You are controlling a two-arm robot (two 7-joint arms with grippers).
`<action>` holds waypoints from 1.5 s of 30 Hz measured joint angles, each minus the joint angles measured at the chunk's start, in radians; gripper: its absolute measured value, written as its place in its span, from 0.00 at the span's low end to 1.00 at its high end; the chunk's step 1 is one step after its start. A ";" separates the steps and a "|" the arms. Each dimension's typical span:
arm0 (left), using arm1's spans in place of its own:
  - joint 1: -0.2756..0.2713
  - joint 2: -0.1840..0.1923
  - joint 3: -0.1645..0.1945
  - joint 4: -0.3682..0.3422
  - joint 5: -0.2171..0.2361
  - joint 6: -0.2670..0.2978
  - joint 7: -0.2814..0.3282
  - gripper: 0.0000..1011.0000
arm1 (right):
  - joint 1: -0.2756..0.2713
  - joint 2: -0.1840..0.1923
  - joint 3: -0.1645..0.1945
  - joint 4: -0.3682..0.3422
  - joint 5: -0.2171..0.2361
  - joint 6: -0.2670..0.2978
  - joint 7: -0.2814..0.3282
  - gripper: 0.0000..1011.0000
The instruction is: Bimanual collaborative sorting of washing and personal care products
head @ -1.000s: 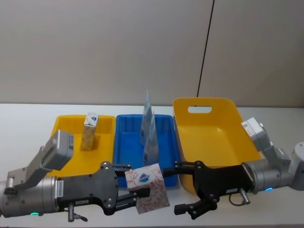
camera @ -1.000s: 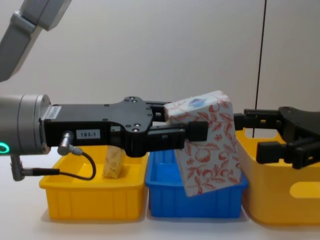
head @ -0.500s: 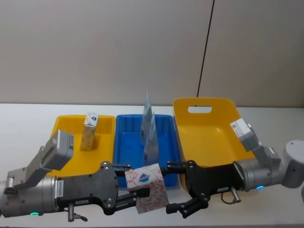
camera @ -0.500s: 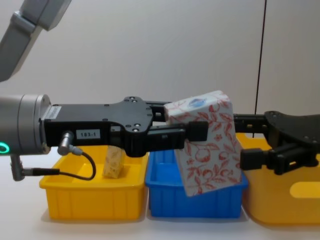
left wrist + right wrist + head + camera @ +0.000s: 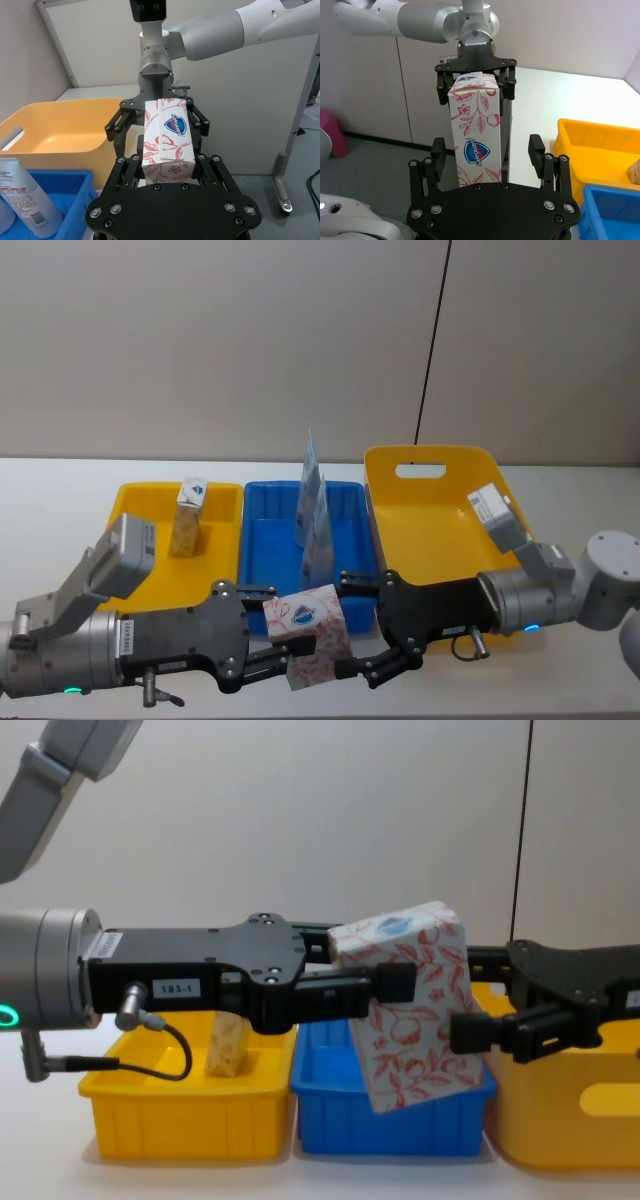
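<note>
Left gripper grips pack; right gripper apparently straddles it.

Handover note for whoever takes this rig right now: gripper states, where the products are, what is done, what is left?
Left gripper: shut on the floral pack, held in the air on the robot's side of the blue bin.
Right gripper: open, fingers either side of that pack, not closed on it.
Done: second pack stands in the left yellow bin; pouches stand in the blue bin.
Left: probably close right, release left, bin the pack.
</note>
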 joint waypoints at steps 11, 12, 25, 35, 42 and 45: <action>0.000 0.000 0.000 0.000 0.000 0.000 0.000 0.40 | 0.010 -0.013 -0.028 0.018 -0.021 -0.014 -0.009 0.99; 0.000 0.000 0.000 0.000 0.000 0.000 0.000 0.40 | 0.010 -0.015 -0.031 0.020 -0.023 -0.015 -0.009 0.99; 0.000 0.000 0.000 0.000 0.000 0.000 0.000 0.40 | 0.019 -0.034 -0.049 0.036 -0.039 -0.050 -0.040 0.72; 0.000 0.000 -0.003 0.000 0.000 0.000 0.003 0.40 | 0.013 -0.031 -0.058 0.014 -0.045 -0.054 -0.067 0.41; 0.000 0.000 -0.002 0.000 -0.001 0.000 0.002 0.44 | 0.003 -0.019 -0.063 -0.022 -0.045 -0.043 -0.088 0.38; 0.000 0.000 0.000 0.000 -0.001 0.000 0.002 0.54 | -0.002 -0.012 -0.064 -0.043 -0.044 -0.034 -0.098 0.37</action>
